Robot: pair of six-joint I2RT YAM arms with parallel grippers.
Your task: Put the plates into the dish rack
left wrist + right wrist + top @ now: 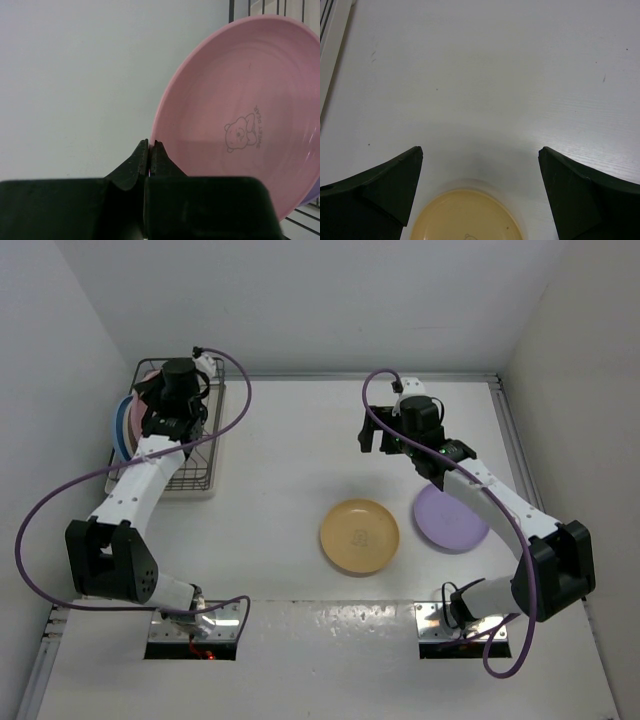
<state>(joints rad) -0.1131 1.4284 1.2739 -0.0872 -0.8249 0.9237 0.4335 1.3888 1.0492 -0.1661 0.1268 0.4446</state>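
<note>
Several plates already stand on edge in the dish rack (195, 480) at the far left. From above I can make out a blue plate (113, 437) outermost and a cream plate beside it, then a pink plate. My left pincer (150, 150) is closed on the pink plate's rim. The risk here is in leaving. If I let go and then drag sideways instead of lifting straight away, the tips could catch that rim and tip the plate out of its slot, or my wrist cable could snag a tine.

Toward the middle of the counter (280, 440), the orange plate (359, 536) lies flat and face up. My right pincer (480, 148) hangs just beyond it with its fingers spread as wide as they go, gripping nothing. The rim lies low against the counter, so a shallow approach would likely shove the plate along rather than get a finger under it.

Farthest right, a lavender plate (450, 518) rests partly under my right forearm, and a low swing of that arm could sweep it toward the counter's edge.
</note>
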